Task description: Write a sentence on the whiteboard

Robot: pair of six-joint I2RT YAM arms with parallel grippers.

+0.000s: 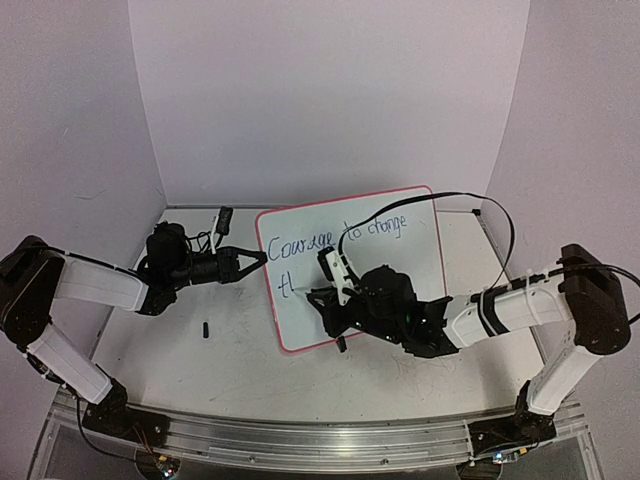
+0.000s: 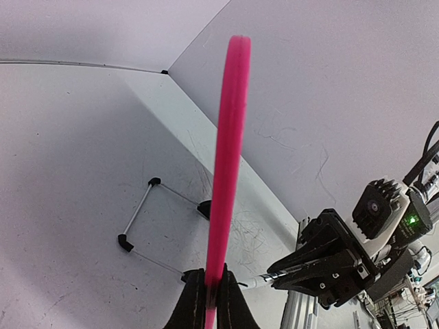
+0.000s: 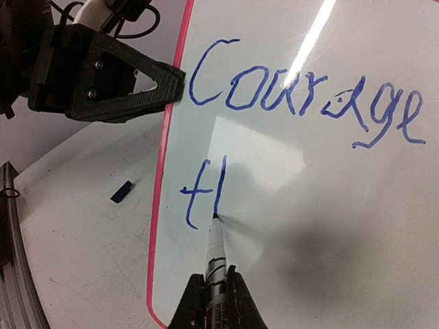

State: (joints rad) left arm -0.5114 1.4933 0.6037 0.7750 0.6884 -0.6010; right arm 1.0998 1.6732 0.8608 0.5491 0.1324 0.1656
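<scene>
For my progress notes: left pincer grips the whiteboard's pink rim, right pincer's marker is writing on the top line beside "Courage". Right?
Wrong line. The right wrist view shows the marker in the right pincer touching the whiteboard on its second line, below "Courage". The left pincer does grip the pink rim.

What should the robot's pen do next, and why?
Probably the right gripper should curve the marker up and over to the right, making the hump of an "h". The sentence reads "Courage to change" on top, but below there is only a "t" and one tall stroke, and the marker tip rests at that stroke's foot. The left gripper clamps the whiteboard rim.
</scene>
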